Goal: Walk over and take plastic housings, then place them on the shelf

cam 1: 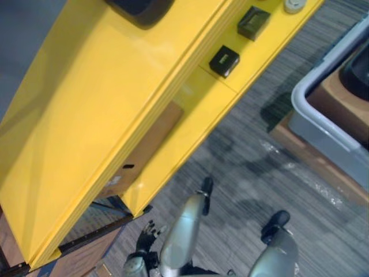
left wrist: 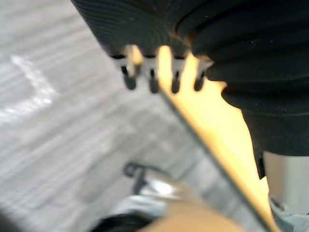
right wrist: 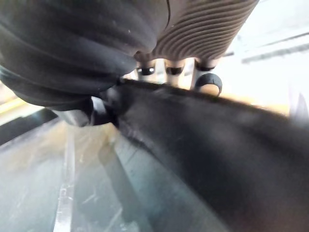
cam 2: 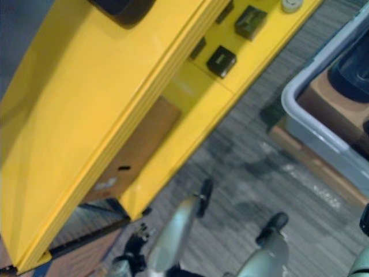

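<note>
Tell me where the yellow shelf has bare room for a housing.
The top board is bare nearer than the dark housing. The lower ledge is free nearer than the small black box; beyond it, a second box and a white round part crowd it.

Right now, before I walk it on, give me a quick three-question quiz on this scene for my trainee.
1. True or false: the left robot hand holds a housing.
2. The grey bin stands: A on the yellow shelf; B to the shelf's right; C under it.
3. What colour is the nearest small box on the shelf's lower level?
Key: 1 false; 2 B; 3 black.
</note>
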Robot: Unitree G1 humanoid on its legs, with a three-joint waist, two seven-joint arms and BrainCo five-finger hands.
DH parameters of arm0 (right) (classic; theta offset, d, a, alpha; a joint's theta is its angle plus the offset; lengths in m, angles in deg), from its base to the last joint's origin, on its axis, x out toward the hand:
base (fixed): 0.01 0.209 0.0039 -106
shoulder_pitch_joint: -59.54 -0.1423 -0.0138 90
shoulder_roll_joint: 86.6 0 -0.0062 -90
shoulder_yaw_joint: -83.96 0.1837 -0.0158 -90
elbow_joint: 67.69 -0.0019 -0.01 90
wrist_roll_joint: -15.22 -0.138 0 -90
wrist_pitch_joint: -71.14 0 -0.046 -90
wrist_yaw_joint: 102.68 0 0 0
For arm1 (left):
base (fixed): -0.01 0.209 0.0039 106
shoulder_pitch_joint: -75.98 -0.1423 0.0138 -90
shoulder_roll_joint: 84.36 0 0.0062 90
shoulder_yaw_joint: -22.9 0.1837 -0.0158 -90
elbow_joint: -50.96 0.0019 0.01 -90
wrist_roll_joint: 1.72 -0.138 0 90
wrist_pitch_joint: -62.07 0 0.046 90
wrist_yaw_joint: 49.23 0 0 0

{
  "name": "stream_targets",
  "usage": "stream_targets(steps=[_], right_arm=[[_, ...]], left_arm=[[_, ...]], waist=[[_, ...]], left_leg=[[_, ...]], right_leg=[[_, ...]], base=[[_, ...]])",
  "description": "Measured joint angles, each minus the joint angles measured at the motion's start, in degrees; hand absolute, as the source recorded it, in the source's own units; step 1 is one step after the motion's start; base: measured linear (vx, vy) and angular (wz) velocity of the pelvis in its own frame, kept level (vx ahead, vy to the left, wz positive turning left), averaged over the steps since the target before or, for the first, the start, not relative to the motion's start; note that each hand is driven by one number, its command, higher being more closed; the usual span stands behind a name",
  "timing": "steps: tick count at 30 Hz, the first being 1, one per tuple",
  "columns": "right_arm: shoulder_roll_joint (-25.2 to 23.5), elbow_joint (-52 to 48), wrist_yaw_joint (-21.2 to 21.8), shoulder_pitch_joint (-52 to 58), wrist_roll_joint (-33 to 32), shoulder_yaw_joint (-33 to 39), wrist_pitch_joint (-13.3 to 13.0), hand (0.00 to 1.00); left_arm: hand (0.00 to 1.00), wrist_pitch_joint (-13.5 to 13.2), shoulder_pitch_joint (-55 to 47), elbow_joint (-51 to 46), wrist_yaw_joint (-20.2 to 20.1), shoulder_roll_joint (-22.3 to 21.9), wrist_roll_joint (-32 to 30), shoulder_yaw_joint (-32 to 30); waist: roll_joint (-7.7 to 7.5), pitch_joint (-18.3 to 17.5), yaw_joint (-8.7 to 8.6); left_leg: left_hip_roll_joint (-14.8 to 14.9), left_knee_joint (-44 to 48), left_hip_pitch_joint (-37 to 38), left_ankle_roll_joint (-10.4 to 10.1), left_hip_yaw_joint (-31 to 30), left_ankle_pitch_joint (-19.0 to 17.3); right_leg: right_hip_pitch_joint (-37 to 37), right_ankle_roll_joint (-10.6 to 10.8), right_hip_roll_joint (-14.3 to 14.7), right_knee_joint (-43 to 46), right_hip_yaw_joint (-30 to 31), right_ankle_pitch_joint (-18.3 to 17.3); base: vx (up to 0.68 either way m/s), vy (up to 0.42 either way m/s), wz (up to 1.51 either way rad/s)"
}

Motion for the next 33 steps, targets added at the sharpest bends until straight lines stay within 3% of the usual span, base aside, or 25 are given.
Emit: stream_targets(steps=[4,11,15,17,19,24,26,28,30,33], right_arm=[[-1.0,-0.8,-0.4,1.4,1.5,-0.1,-0.9,1.0],[-2.3,-10.2,-5.7,8.8,5.0,1.7,-4.5,1.0],[-6.3,-23.1,-8.6,15.4,7.6,3.5,-5.2,1.0],[-8.5,-29.8,-9.4,19.0,9.4,4.0,-5.2,1.0],[-12.3,-38.3,-9.9,23.0,12.3,4.0,-5.2,1.0],[-17.7,-52.5,-10.2,30.2,19.1,4.0,-5.1,1.0],[-21.0,-57.8,-9.9,32.0,23.1,3.9,-5.2,1.0],[-22.5,-60.0,-8.6,33.5,25.6,3.5,-5.3,1.0],[-22.7,-61.3,-7.2,33.4,27.1,2.1,-5.4,1.0],[-23.4,-61.8,-4.9,33.2,28.9,-0.6,-8.1,1.0]], left_arm=[[0.0,-1.9,0.0,-4.1,3.0,0.1,0.0,-2.4],[0.0,-3.7,-0.3,-18.9,8.8,1.3,-2.5,-10.6],[0.0,-3.6,-0.4,-32.8,10.9,3.0,-5.3,-16.1],[0.0,-2.3,0.0,-37.5,11.2,4.7,-7.6,-16.4],[0.0,-1.2,0.4,-40.3,11.2,5.8,-9.9,-16.3],[0.0,1.4,4.6,-42.2,8.4,6.7,-11.8,-15.9],[0.0,3.6,8.2,-42.2,5.1,6.8,-11.8,-14.4],[0.0,5.9,10.8,-42.2,2.3,7.1,-11.7,-12.3],[0.0,8.1,14.2,-41.6,0.0,7.8,-11.2,-9.8],[0.0,11.9,21.2,-35.6,-2.2,8.8,-10.6,-5.3]], waist=[[-1.97,1.4,-1.18],[-5.5,3.6,-4.28],[-7.88,3.8,-6.1],[-9.23,3.4,-6.4],[-12.02,1.1,-7.37],[-15.52,-4.0,-8.34],[-15.95,-5.1,-9.0],[-16.21,-8.2,-9.48],[-16.24,-9.0,-9.65],[-16.54,-10.9,-11.29]], left_leg=[[1.1,-1.0,3.1,0.0,1.0,0.0],[1.2,-6.5,9.5,-1.0,1.5,1.4],[1.9,-12.3,15.3,-2.1,1.7,3.5],[2.7,-14.9,18.2,-2.6,2.3,4.3],[3.3,-18.1,20.8,-3.0,3.4,5.4],[4.5,-21.2,24.0,-3.4,5.8,5.9],[4.8,-22.6,27.8,-3.4,7.5,5.9],[4.8,-23.3,27.9,-3.4,8.4,5.9],[5.0,-24.2,29.4,-3.8,9.9,6.3],[5.2,-28.1,30.8,-4.0,11.2,8.6]], right_leg=[[3.2,-0.3,1.0,-1.6,-0.2,0.2],[8.8,-0.5,1.4,-4.6,-1.3,0.4],[12.9,-1.3,2.7,-7.7,-1.7,1.4],[14.9,-1.9,3.6,-9.3,-1.6,2.0],[16.4,-2.2,4.4,-11.2,-1.5,2.5],[18.1,-3.0,6.1,-14.9,-0.1,4.5],[20.9,-3.0,6.4,-16.6,0.8,5.6],[20.9,-3.0,6.6,-17.9,1.5,5.9],[21.7,-3.0,7.0,-19.0,2.4,6.4],[21.7,-2.8,7.5,-20.6,3.4,6.9]], base=[[0.02,-0.021,-0.06],[0.01,-0.02,0.03],[0.05,-0.079,-0.02],[0.04,-0.078,-0.16],[0.05,-0.08,-0.15],[0.05,-0.021,-0.23],[0.02,0.025,-0.28],[0.0,0.022,-0.21],[-0.02,0.005,-0.28],[-0.07,-0.027,-0.15]])
